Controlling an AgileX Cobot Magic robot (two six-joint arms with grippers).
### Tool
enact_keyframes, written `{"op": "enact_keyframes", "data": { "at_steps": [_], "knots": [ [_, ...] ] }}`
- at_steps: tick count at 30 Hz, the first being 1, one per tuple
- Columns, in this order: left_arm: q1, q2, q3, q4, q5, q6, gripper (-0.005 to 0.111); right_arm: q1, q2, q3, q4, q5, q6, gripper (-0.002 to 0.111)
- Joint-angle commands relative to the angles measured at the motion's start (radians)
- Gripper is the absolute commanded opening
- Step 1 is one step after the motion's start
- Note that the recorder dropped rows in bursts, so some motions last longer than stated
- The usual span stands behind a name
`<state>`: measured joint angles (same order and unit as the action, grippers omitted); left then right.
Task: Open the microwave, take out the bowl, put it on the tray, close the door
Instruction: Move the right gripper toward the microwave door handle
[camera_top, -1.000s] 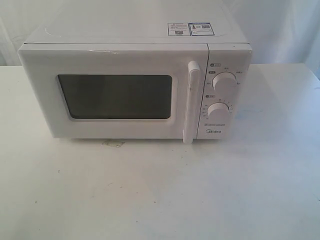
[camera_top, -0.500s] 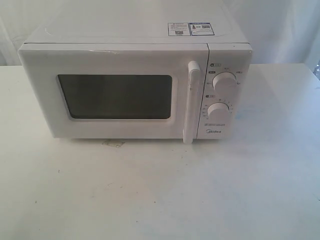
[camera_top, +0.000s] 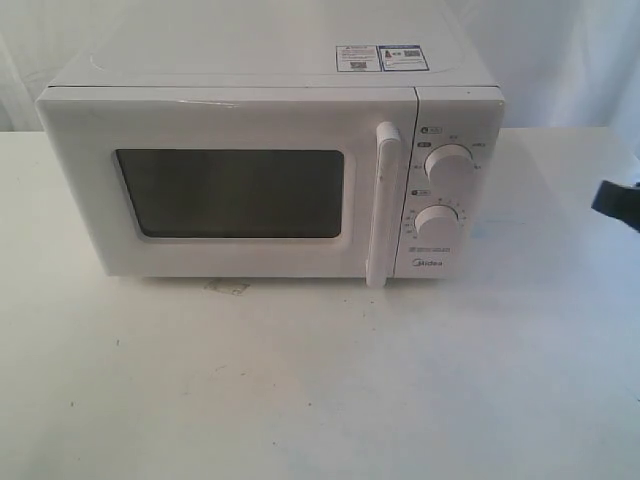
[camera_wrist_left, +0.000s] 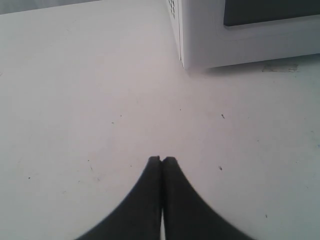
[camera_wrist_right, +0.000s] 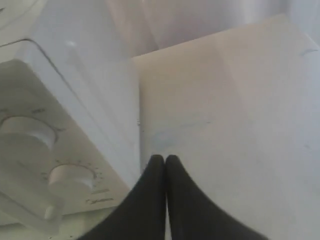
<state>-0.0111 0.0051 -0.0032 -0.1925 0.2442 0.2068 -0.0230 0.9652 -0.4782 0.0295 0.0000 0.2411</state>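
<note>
The white microwave (camera_top: 270, 170) stands at the middle of the table, its door (camera_top: 230, 190) closed, dark window and tall bar handle (camera_top: 382, 205) facing me. Two round knobs (camera_top: 446, 165) sit on its right panel. The bowl is hidden or out of view, and no tray shows. My right gripper (camera_top: 620, 205) pokes in as a dark shape at the exterior view's right edge; in its wrist view the right gripper (camera_wrist_right: 165, 159) is shut and empty, beside the microwave's knob side (camera_wrist_right: 50, 150). My left gripper (camera_wrist_left: 161, 160) is shut and empty above bare table near the microwave's corner (camera_wrist_left: 200, 45).
A white table (camera_top: 320, 380) with small specks spreads in front of the microwave. A pale scuff mark (camera_top: 227, 288) lies just under the door's lower edge. White curtain (camera_top: 560, 60) hangs behind. Stickers (camera_top: 380, 57) sit on the microwave's top.
A dark piece of my right gripper has come into the exterior view at the right edge. The microwave has not moved.
</note>
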Motion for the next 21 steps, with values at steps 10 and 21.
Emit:
{"op": "enact_keyframes", "data": {
  "at_steps": [10, 21],
  "knots": [
    [-0.002, -0.005, 0.003, -0.011, 0.003, 0.003, 0.0, 0.365, 0.231, -0.397, 0.574, 0.777, -1.166, 0.0],
    [-0.002, -0.005, 0.003, -0.011, 0.003, 0.003, 0.0, 0.319, 0.229, -0.408, 1.023, 0.695, -1.773, 0.0]
  ]
}}
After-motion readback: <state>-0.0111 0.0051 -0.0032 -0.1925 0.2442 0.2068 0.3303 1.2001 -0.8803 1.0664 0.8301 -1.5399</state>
